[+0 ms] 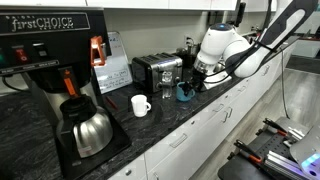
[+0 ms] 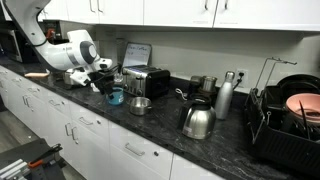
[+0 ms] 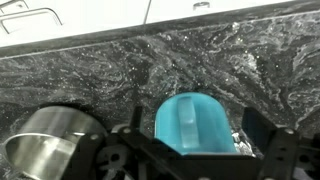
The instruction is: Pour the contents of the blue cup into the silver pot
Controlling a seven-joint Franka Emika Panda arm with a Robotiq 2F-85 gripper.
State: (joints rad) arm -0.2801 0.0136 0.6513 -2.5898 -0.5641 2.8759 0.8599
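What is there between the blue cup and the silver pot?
In the wrist view, one of the dark fingers stands between the blue cup and the silver pot.

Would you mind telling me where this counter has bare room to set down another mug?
Bare counter lies between the white mug and the blue cup, and between the silver pot and the steel carafe. It is crowded before the toaster, where the gripper is.
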